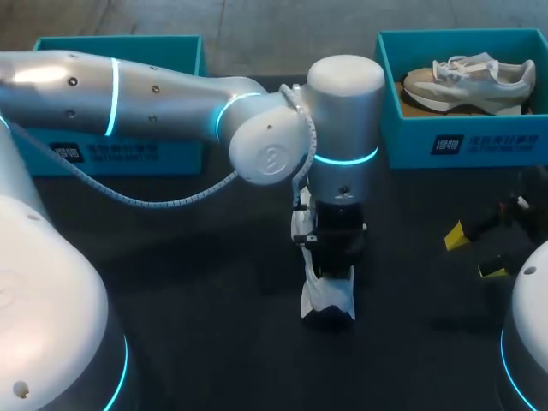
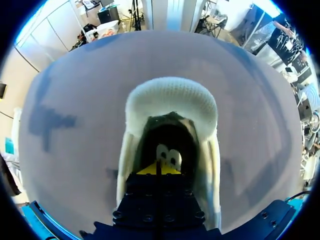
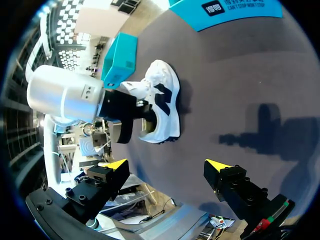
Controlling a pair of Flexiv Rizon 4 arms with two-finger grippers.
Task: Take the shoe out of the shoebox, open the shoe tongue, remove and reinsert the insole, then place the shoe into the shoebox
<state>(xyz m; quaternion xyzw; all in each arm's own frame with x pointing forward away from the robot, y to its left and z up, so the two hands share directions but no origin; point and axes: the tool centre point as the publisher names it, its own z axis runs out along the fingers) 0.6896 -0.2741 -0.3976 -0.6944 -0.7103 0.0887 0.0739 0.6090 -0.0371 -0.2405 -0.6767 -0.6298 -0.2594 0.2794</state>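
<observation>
Head view: the white sneaker (image 1: 328, 301) is seen out of the box, mid-bench (image 1: 214, 342), with the left pincer (image 1: 332, 267) sunk into its opening. Insole work seems underway; reboxing is left. Open room is kept up to the teal shoebox (image 1: 175, 150)

Left wrist view: its grip is shut inside the shoe

Right wrist view: the right pincer (image 3: 167, 165) is held agape, empty

Our left arm (image 1: 171, 94) blocked mid-table, left gripper (image 2: 159, 169) plugging the shoe (image 1: 328, 298) mouth; we had bare table (image 1: 411, 291) between shoe and right gripper (image 1: 473, 254).
</observation>
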